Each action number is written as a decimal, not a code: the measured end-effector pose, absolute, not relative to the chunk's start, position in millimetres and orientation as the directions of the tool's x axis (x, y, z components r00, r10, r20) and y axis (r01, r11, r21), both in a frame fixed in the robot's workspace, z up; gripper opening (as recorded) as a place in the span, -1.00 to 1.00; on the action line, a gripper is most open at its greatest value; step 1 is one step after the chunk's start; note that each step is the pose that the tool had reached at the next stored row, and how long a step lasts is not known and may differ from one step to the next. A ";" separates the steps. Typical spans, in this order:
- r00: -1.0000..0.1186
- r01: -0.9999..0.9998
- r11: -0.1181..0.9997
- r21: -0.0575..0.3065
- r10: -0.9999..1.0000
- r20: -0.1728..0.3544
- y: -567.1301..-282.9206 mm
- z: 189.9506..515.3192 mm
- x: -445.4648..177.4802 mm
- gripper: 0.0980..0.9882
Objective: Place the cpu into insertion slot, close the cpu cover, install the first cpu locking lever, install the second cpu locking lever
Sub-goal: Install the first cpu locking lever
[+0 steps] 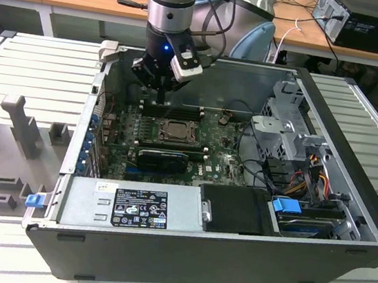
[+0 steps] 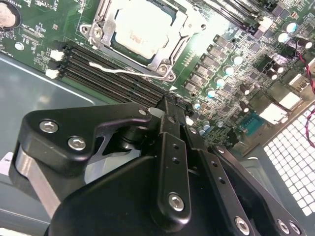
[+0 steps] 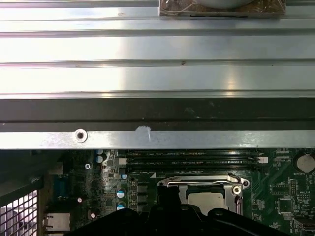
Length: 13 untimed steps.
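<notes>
hovering over the open computer case [image 1: 243,260], my gripper [image 1: 158,97] sits just behind the memory slots [image 2: 108,78]; its fingers look pressed together, holding nothing. right of them, i see the cpu [image 2: 142,24] seated in the insertion slot, cpu cover [image 2: 172,59] closed over it.

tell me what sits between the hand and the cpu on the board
In the second wrist view, a bank of long black RAM slots lies between the hand and the cpu, with a thin locking lever lying across them.
</notes>
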State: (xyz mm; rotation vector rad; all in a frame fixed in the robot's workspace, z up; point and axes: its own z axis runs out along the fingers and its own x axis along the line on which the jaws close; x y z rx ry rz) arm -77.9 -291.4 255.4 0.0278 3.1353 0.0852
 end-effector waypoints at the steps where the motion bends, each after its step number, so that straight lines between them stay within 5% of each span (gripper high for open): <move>1: -1.000 0.018 0.998 0.054 0.018 -0.005 -291.4 255.4 -77.3 -0.98; 13: -1.000 0.018 0.998 0.054 0.018 -0.005 -291.4 255.2 -72.7 -0.98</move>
